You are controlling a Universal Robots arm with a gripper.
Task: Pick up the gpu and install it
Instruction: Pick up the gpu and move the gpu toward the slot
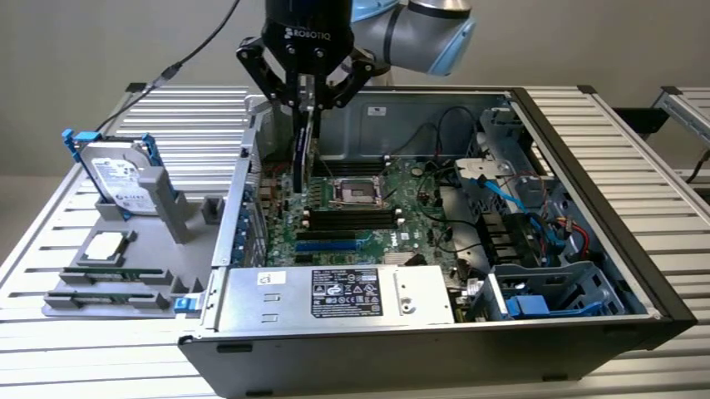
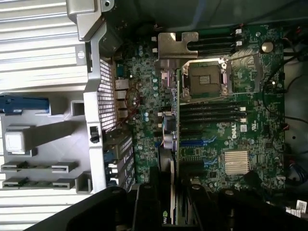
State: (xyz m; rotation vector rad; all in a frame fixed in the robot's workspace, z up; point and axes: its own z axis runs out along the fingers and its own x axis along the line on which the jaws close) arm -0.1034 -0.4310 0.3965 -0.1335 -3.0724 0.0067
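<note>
Plain, bare beige-grey wall (image 1: pixel 89 41) across the top of the exterior view's frame. Below it, from the left edge to the right, a table (image 1: pixel 633 150) of ribbed silver metal slats, with black caps (image 1: pixel 586 88) at the far corners. At the upper right edge, a second slatted surface (image 1: pixel 690 104), parted from the first by a dark gap. At the middle left edge, a pale patch (image 1: pixel 22 199) beyond the table, floor or wall not to be told. Soft, even light, a faint sheen along the slats.

Bare silver metal bracket (image 2: pixel 177 45) on gpu (image 1: pixel 302 150)
</note>
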